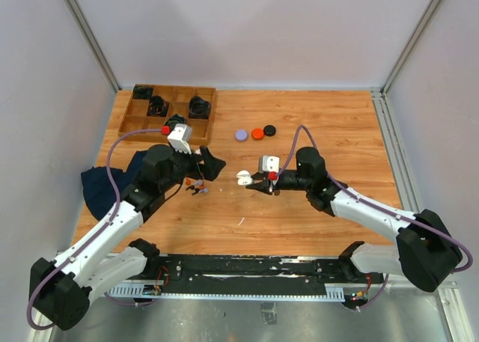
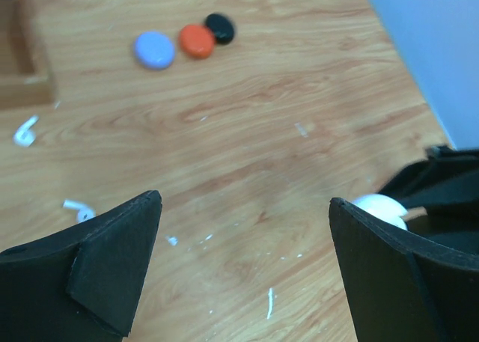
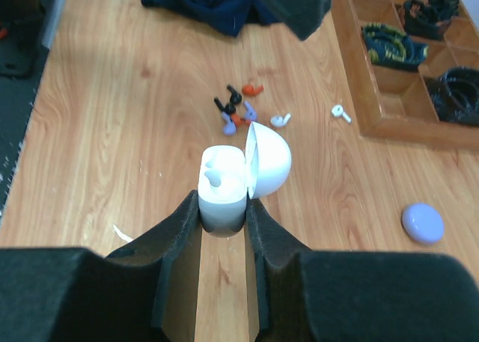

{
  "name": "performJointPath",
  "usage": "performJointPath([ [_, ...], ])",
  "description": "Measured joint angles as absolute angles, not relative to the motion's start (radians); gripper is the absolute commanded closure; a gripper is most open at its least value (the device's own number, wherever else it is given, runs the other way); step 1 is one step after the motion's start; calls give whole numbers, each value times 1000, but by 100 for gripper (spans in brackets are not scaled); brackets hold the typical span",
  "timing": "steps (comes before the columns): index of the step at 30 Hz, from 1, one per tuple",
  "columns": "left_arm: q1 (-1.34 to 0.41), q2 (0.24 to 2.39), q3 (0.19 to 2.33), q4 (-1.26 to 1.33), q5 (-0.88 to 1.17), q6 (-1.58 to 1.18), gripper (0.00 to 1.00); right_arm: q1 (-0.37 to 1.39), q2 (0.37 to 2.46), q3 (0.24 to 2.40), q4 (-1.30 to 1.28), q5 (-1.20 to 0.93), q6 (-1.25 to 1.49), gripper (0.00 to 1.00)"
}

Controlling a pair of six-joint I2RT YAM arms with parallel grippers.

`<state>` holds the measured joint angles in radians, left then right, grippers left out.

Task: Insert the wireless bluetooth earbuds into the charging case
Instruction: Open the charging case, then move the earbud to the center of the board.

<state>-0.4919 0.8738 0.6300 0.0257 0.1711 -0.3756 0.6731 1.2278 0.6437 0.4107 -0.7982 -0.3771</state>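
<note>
A wooden table (image 1: 322, 125) carries everything. Just beyond my right gripper (image 3: 223, 207) lies a small heap of orange, purple and dark earbuds (image 3: 236, 106), with two white earbuds (image 3: 281, 120) lying apart beside it. Farther ahead of that gripper are a dark blue cloth (image 3: 202, 5) and a wooden tray (image 3: 350, 65). Well ahead of my left gripper (image 2: 245, 207), a purple case (image 2: 154, 49), an orange case (image 2: 197, 40) and a black case (image 2: 220, 28) lie in a close row.

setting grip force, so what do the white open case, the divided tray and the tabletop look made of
White open case: likely smooth plastic, semi-gloss, soft highlights on the domed lid. Divided tray: probably wood, matte brown, thick walls. Tabletop: wood or wood-look laminate; grain lines show, but which one cannot be told.
</note>
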Motion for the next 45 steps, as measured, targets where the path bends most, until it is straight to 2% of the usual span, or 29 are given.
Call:
performJointPath([
  [8, -463, 1092, 722, -162, -46, -446, 6, 673, 1227, 503, 507, -712, -442, 99],
  [19, -358, 1444, 866, -185, -104, -463, 9, 673, 1229, 381, 733, -656, -427, 99],
  [30, -311, 1752, 1040, -113, -210, -456, 42, 673, 1228, 380, 767, -627, -423, 99],
  [38, -310, 1852, 1084, -106, -281, -430, 54, 673, 1228, 380, 768, -624, -423, 99],
  [45, -310, 1883, 1116, -107, -303, -398, 69, 673, 1228, 380, 767, -618, -423, 99],
])
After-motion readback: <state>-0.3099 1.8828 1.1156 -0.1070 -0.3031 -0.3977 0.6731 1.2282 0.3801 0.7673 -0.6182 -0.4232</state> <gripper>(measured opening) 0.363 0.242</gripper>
